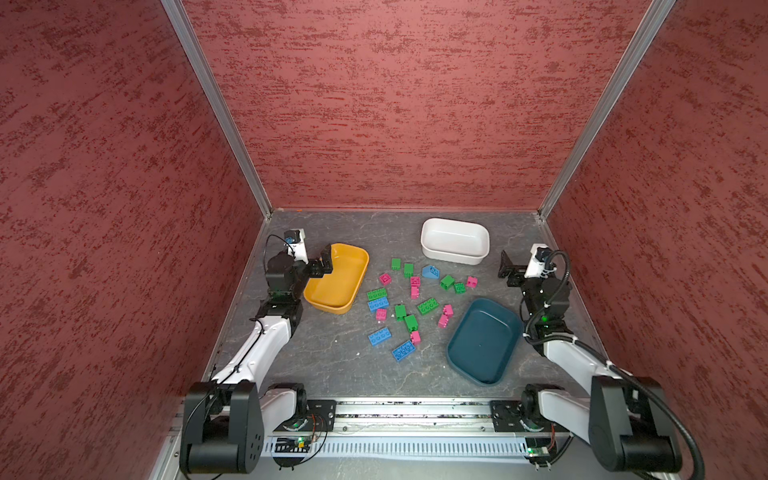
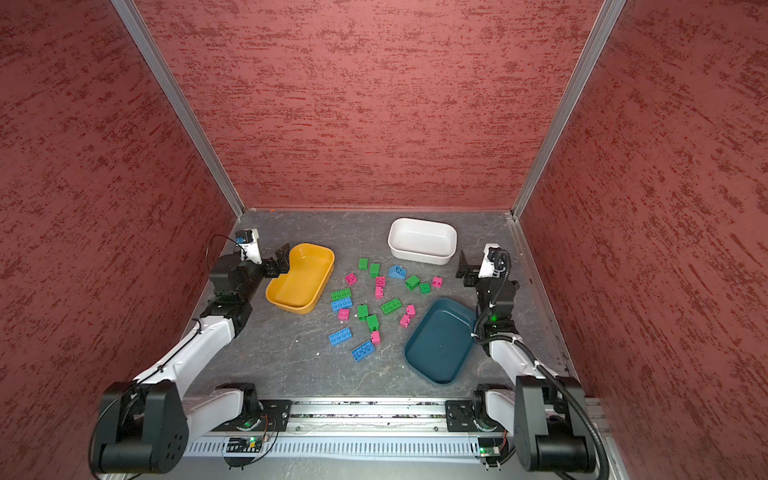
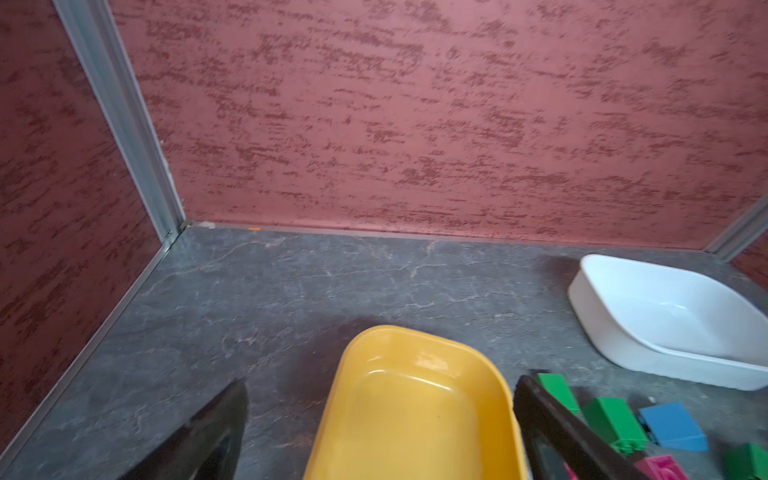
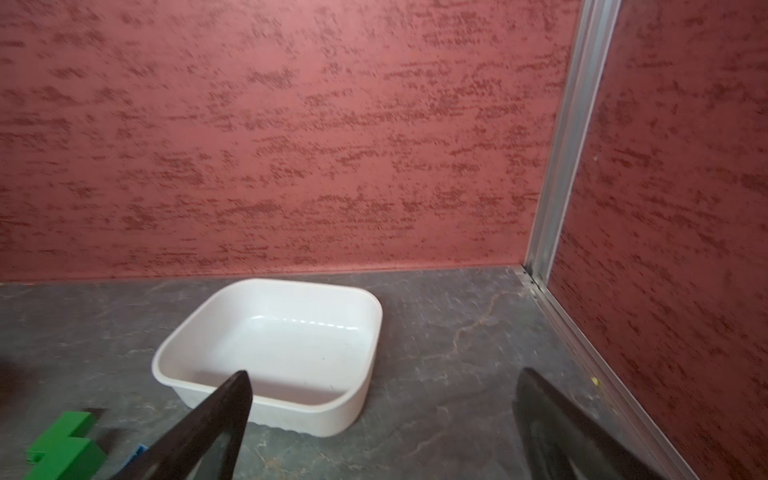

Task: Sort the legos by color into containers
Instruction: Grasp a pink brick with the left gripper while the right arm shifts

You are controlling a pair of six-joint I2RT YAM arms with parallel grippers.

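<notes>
Now left arm folded, jaws apart over yellow bin; right arm likewise, beside white bin.

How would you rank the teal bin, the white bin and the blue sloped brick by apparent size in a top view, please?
1. Teal bin, though nearer the camera.
2. White bin.
3. Blue sloped brick, far smaller.
</notes>
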